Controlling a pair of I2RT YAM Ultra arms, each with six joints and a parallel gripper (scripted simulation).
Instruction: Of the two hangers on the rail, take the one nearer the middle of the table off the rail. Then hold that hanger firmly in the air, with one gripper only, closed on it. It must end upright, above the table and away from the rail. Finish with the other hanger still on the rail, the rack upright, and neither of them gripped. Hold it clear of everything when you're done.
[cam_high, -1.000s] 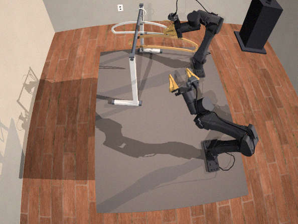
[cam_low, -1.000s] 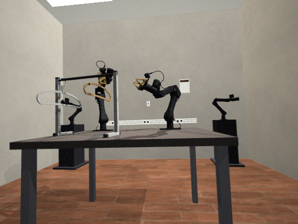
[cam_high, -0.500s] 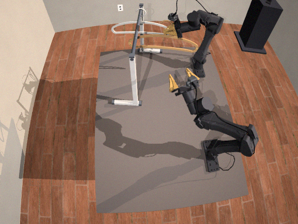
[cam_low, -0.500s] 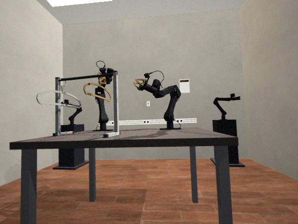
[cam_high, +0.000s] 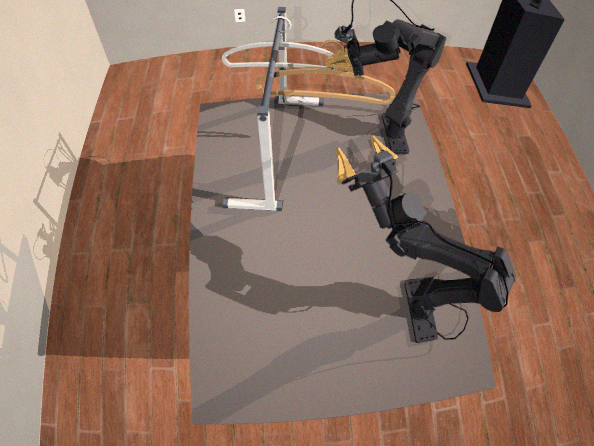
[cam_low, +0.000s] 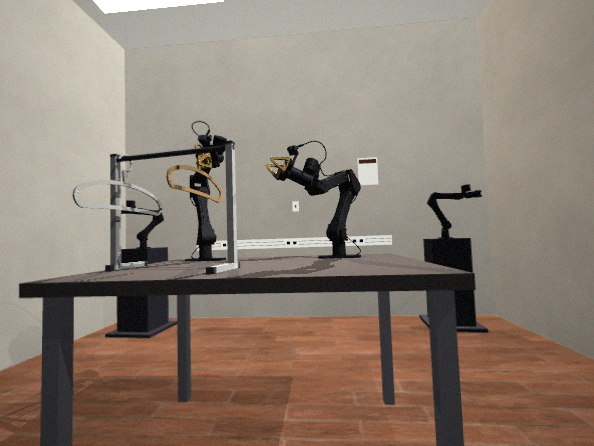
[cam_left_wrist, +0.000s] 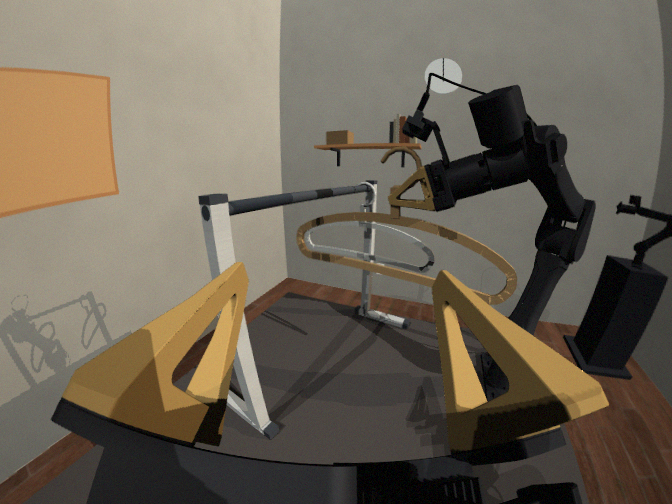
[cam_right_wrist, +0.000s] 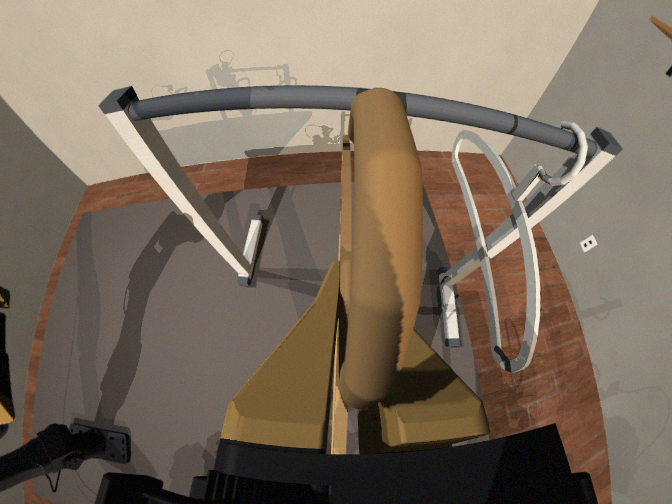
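My right gripper (cam_high: 345, 61) is shut on the hook of the wooden hanger (cam_high: 330, 95) and holds it in the air beside the dark rail (cam_high: 272, 60), off the rail. In the right wrist view the brown hook (cam_right_wrist: 382, 238) sits between my fingers, with the rail (cam_right_wrist: 271, 97) beyond it. The white hanger (cam_high: 250, 52) hangs on the rail's far end, by the post. The rack stands upright. My left gripper (cam_high: 360, 157) is open and empty, above the table's middle, apart from the rack. The left wrist view shows the wooden hanger (cam_left_wrist: 466, 241) and the white hanger (cam_left_wrist: 369, 249).
The rack's two white posts (cam_high: 267, 155) stand on feet (cam_high: 250, 204) on the grey table top. A black pedestal (cam_high: 515, 50) stands on the floor beyond the table's far right corner. The right arm's base (cam_high: 397, 137) is close behind my left gripper.
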